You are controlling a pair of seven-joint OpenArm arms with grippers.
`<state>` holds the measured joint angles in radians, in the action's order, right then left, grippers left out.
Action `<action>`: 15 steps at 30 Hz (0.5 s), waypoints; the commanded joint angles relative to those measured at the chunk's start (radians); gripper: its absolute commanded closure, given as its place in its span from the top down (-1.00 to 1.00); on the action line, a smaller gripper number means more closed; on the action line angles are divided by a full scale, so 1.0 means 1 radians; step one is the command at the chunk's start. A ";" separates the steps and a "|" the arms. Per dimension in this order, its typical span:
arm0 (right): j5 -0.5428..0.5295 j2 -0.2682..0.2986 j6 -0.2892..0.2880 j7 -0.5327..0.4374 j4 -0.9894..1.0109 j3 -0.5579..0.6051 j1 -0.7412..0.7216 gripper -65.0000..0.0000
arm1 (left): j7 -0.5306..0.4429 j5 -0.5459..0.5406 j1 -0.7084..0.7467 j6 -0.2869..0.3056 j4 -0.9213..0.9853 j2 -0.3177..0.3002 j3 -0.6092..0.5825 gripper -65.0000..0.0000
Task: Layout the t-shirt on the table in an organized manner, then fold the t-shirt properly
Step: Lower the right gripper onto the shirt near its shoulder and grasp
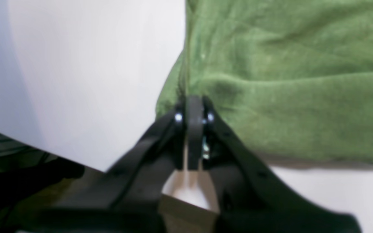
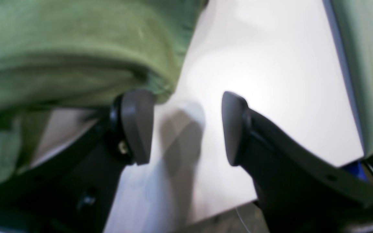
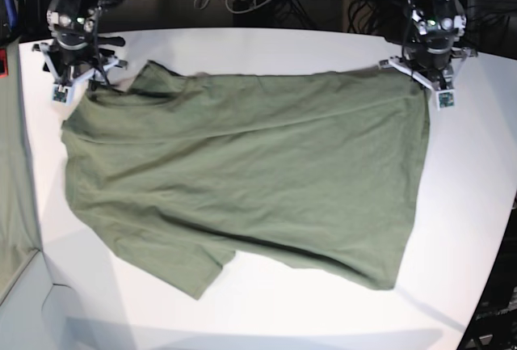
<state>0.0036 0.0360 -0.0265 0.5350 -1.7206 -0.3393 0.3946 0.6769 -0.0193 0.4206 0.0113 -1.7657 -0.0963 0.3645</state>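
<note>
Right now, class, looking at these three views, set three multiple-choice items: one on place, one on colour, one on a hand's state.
1. Where does the t-shirt lie?
A. on the table
B. on the floor
C. on a chair

2. What colour is it?
A. red
B. green
C. blue

3. How does the right hand stand?
A. shut on cloth
B. out of view
C. open

Key:
1 A, it spreads across the white top.
2 B, olive green in every view.
3 C, bare table shows between its fingers; the left hand is pinched on the shirt's edge.
</note>
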 commanded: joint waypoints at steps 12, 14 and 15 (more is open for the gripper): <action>0.000 0.006 0.006 -0.019 -0.014 0.004 -0.023 0.03 | -0.018 0.005 -0.004 -0.004 -0.016 -0.007 0.005 -0.99; 0.000 0.005 0.006 -0.017 -0.014 0.006 -0.023 0.03 | -0.018 0.005 -0.004 -0.004 -0.016 -0.007 0.005 -0.99; 0.000 0.005 0.006 -0.017 -0.015 0.007 -0.024 0.03 | -0.018 0.005 -0.004 -0.004 -0.016 -0.007 0.005 -0.99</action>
<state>0.0032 0.0357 -0.0261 0.5381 -1.7203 -0.3305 0.3687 0.6769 -0.0189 0.4202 0.0113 -1.7657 -0.0967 0.3645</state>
